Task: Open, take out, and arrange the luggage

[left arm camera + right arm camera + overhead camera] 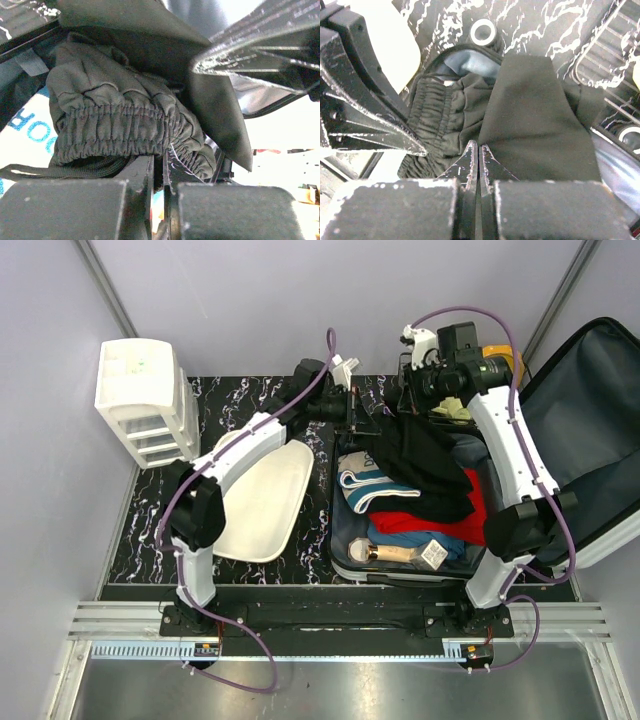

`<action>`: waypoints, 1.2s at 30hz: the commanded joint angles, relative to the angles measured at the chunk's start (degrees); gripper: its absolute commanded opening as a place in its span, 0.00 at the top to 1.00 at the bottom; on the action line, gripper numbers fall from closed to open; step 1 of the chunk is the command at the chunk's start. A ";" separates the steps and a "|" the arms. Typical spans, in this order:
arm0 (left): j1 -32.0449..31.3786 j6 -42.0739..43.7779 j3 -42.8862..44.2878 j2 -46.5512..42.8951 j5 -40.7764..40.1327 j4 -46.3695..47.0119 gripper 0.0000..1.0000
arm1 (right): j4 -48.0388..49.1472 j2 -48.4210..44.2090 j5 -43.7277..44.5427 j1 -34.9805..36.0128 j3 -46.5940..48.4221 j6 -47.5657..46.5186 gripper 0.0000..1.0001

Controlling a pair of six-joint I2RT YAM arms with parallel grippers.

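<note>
The luggage (pixel 592 410) lies open at the right, its lid with dark grey lining tipped to the right and its base full of clothes. A black garment (pixel 430 465) with an elastic waistband is lifted over the base's far end. My left gripper (pixel 352 408) is shut on its waistband (pixel 125 125), jaws nearly together (pixel 162 159). My right gripper (pixel 415 390) is shut on the garment's smooth black cloth (pixel 535 125), jaws pressed together (pixel 479 148). The left gripper's fingers (pixel 375 125) show at the left of the right wrist view, beside the waistband.
A white plastic tub (pixel 262 502) sits left of the suitcase and a white drawer unit (pixel 145 400) at the far left. White striped cloth (pixel 372 485), red and blue clothes (pixel 420 525) and a bottle (pixel 395 553) fill the base. A wire rack (pixel 612 47) lies behind.
</note>
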 commanded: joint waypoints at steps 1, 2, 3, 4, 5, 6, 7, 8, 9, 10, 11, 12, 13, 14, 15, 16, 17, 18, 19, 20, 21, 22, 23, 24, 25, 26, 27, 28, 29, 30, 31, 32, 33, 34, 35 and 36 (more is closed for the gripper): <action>0.55 2.48 2.96 -7.62 1.39 2.22 1.00 | 1.17 1.29 -4.70 1.59 8.71 -0.13 1.00; 0.90 2.48 2.44 -8.33 1.39 2.39 1.00 | 1.00 2.33 -5.14 2.12 9.76 -0.83 1.00; 1.60 2.40 1.30 -9.04 0.96 2.13 1.00 | 0.73 2.78 -5.67 2.74 11.95 -1.27 1.00; 2.05 2.48 0.85 -9.65 0.60 1.78 1.00 | 0.47 3.22 -5.67 3.44 13.10 -1.71 1.00; 2.57 2.48 0.42 -10.88 0.51 1.52 1.00 | 0.21 4.27 -5.67 5.01 14.24 -2.50 1.00; 3.88 2.22 -0.55 -11.41 -0.01 1.17 1.00 | 0.12 4.89 -5.85 5.73 16.78 -2.94 1.00; 4.68 1.87 -0.99 -12.11 -0.19 0.99 1.00 | -0.06 5.68 -5.85 6.34 18.20 -3.29 1.00; 5.47 1.35 -1.69 -12.73 -0.19 0.99 1.00 | -0.23 7.34 -6.02 7.74 19.69 -3.82 1.00; 7.13 0.47 -2.92 -13.95 0.07 0.99 1.00 | -0.32 8.22 -6.29 8.19 23.01 -4.00 1.00; 7.93 0.29 -3.54 -14.57 0.16 0.64 1.00 | -0.58 9.28 -6.46 8.72 24.96 -4.00 1.00; 8.72 0.29 -4.07 -15.19 0.16 0.20 1.00 | -0.67 11.55 -6.81 9.16 26.81 -3.91 1.00; 10.21 0.37 -5.46 -16.93 0.25 0.11 1.00 | -0.67 12.97 -6.99 10.12 30.91 -3.91 1.00; 10.92 0.46 -6.35 -17.91 0.07 -0.41 1.00 | -0.94 15.59 -7.17 10.56 33.22 -3.82 1.00; 12.41 0.46 -8.18 -19.14 -1.14 -0.77 1.00 | -1.03 16.92 -7.69 11.70 37.50 -3.82 1.00; 13.12 0.29 -9.33 -21.59 -1.85 -0.86 1.00 | -1.03 18.24 -7.96 12.32 39.20 -3.91 1.00; 13.82 0.20 -10.65 -23.09 -2.73 -0.86 1.00 | -0.16 20.17 -8.05 12.93 40.52 -3.91 1.00; 15.31 0.28 -13.10 -24.41 -4.48 -0.86 1.00 | 0.55 20.97 -8.31 13.55 41.84 -3.74 1.00; 16.10 0.37 -14.43 -27.12 -5.19 -0.69 1.00 | 1.51 21.50 -9.18 14.86 41.85 -3.73 1.00; 16.90 0.46 -15.83 -28.28 -5.98 -0.60 1.00 | 4.05 22.38 -9.45 15.83 41.68 -3.56 1.00; 18.56 0.46 -18.37 -29.33 -6.69 -0.60 1.00 | 5.46 22.73 -9.63 16.54 41.16 -3.47 1.00; 19.44 0.37 -19.62 -30.48 -6.87 -1.29 1.00 | 6.87 23.08 -9.89 18.37 41.15 -3.47 1.00; 20.32 0.03 -20.85 -32.14 -6.96 -1.56 1.00 | 9.41 24.13 -9.98 19.17 41.15 -3.82 1.00; 22.16 -0.41 -23.47 -33.20 -6.96 -1.82 1.00 | 10.74 24.75 -9.98 19.96 41.41 -4.00 1.00; 22.96 -0.50 -24.71 -34.08 -7.22 -2.52 1.00 | 11.97 25.19 -10.15 21.02 41.67 -4.17 1.00; 23.84 -0.51 -26.03 -36.09 -7.31 -2.70 1.00 | 14.50 26.33 -10.42 22.42 41.76 -4.26 1.00; 25.24 -0.51 -28.57 -37.07 -7.66 -2.53 1.00 | 15.75 26.86 -10.51 23.39 41.94 -4.35 1.00; 25.78 -0.33 -29.72 -38.04 -8.01 -2.44 1.00 | 16.80 27.48 -10.42 24.01 42.20 -4.44 1.00; 26.30 -0.07 -30.87 -39.18 -8.62 -2.09 1.00 | 18.73 28.61 -10.42 25.58 42.55 -4.87 1.00; 27.27 0.37 -32.71 -41.10 -9.59 -1.57 1.00 | 19.44 29.32 -10.42 26.29 43.34 -5.31 1.00; 27.88 0.55 -33.51 -42.08 -10.12 -0.78 1.00 | 20.32 29.85 -10.51 26.91 43.61 -5.66 1.00; 28.41 0.64 -34.21 -42.87 -10.64 -0.08 1.00 | 22.33 30.90 -10.59 27.61 43.79 -6.45 1.00; 29.90 0.81 -35.70 -44.27 -11.00 0.80 1.00 | 23.57 31.26 -10.77 28.75 43.79 -6.89 1.00; 30.78 0.64 -36.32 -44.72 -11.35 2.20 1.00 | 26.11 31.78 -10.77 29.28 43.87 -7.42 1.00; 31.66 0.38 -36.85 -45.16 -11.70 2.56 1.00 | 27.52 32.57 -10.68 29.81 43.87 -8.21 1.00; 33.32 -0.15 -37.64 -45.77 -12.05 2.83 1.00 | 28.67 33.10 -10.77 30.77 43.79 -8.74 1.00; 33.86 -0.42 -38.08 -46.30 -12.40 3.01 1.00 | 30.86 33.54 -11.03 31.30 43.79 -9.44 1.00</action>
